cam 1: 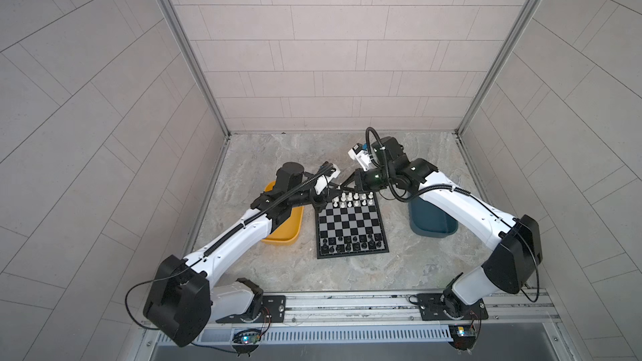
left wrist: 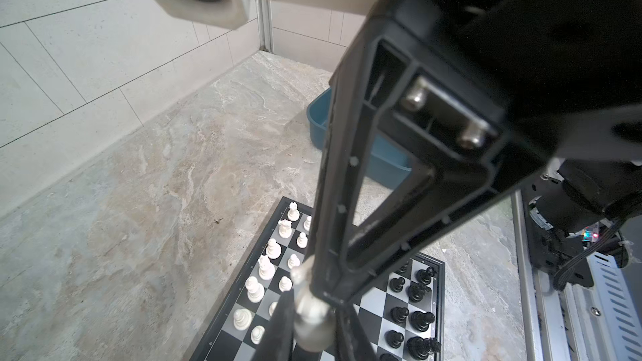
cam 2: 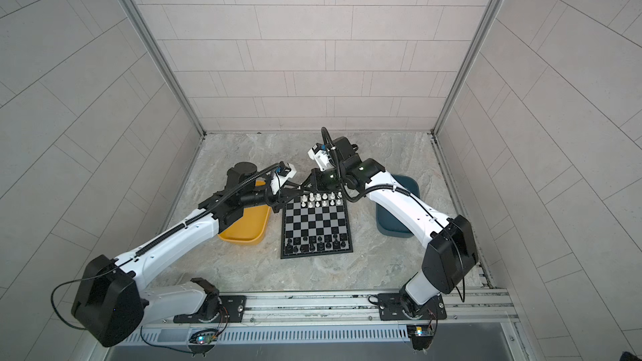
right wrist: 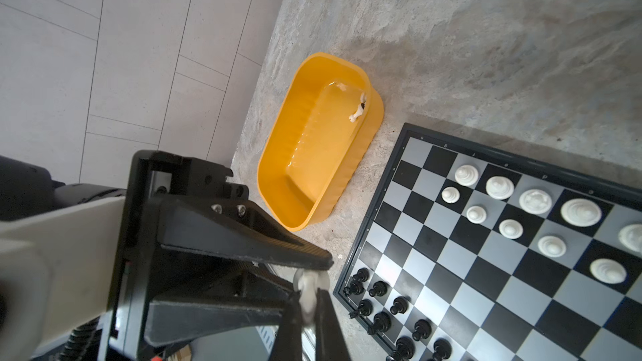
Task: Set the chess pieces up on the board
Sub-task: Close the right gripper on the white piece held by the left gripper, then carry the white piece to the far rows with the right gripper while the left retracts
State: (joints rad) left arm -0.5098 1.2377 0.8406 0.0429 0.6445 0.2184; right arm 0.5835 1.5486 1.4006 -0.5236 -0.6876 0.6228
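Over the far left corner of the board [cam 1: 351,227], my two grippers meet tip to tip. A white chess piece [left wrist: 312,328] sits between the jaws of my left gripper [left wrist: 312,303], which is shut on it. My right gripper [right wrist: 308,298] is shut on the same white piece [right wrist: 309,283] from the opposite side. In both top views the meeting point [cam 1: 335,187] [cam 2: 298,187] is too small to show the piece. White chess pieces [cam 1: 354,199] stand on the board's two far rows, and black chess pieces [cam 1: 351,243] stand on its two near rows.
A yellow tray [cam 1: 283,234] lies left of the board, partly under the left arm. Some white pieces lie in that yellow tray [right wrist: 302,223]. A teal tray [cam 1: 434,230] lies right of the board under the right arm.
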